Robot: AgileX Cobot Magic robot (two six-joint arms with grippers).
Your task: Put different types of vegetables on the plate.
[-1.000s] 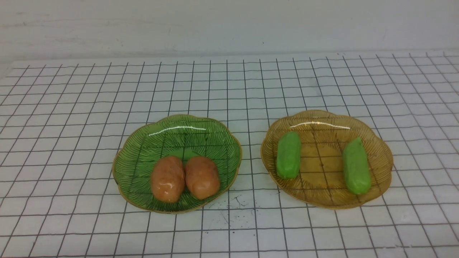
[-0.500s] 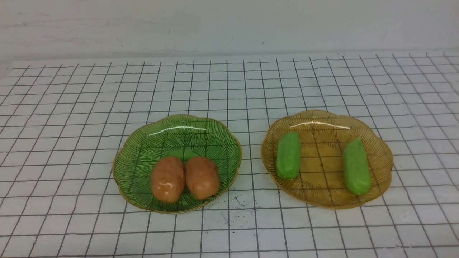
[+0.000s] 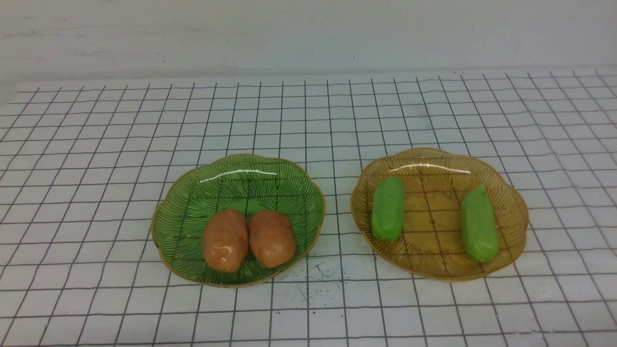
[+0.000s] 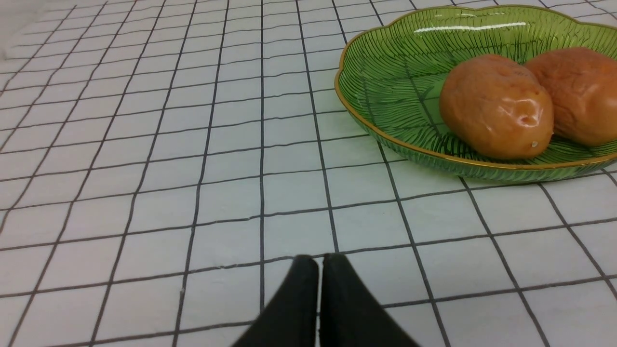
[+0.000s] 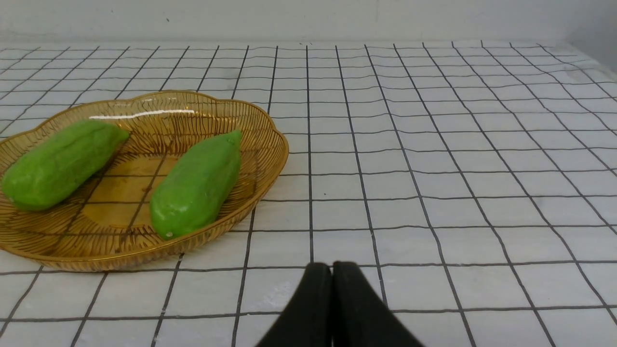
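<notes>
Two orange-brown potatoes (image 3: 225,240) (image 3: 272,238) lie side by side in a green glass plate (image 3: 202,188), also seen in the left wrist view as potatoes (image 4: 496,107) (image 4: 581,94) on the green plate (image 4: 385,72). Two light-green cucumbers (image 3: 388,208) (image 3: 479,223) lie apart in an amber glass plate (image 3: 434,161); the right wrist view shows these cucumbers (image 5: 60,161) (image 5: 197,183) in the amber plate (image 5: 260,130). My left gripper (image 4: 319,262) is shut and empty, low over the cloth short of the green plate. My right gripper (image 5: 331,269) is shut and empty, beside the amber plate. Neither arm shows in the front view.
A white cloth with a black grid (image 3: 308,115) covers the table, which ends at a pale wall (image 3: 308,33) at the back. Small dark specks (image 3: 313,274) mark the cloth between the plates near the front.
</notes>
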